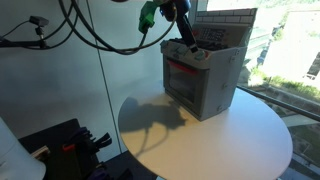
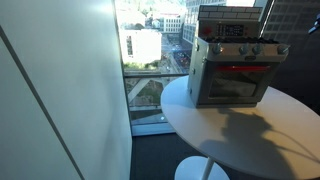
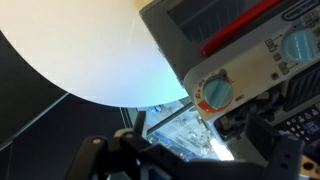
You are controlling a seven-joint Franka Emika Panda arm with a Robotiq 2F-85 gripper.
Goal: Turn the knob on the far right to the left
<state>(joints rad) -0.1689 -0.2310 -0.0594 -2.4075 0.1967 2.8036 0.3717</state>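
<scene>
One black gripper [image 1: 184,38], open or closed I cannot tell, hangs close over the grey toy oven [image 1: 205,82], presumably to reach its round blue knobs [image 3: 217,92].

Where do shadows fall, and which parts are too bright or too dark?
In an exterior view, the arm's shadow lies on the table beside the toy oven; in an exterior view, the window is bright; in the wrist view, the table glares white, the pincer is dark.
</scene>
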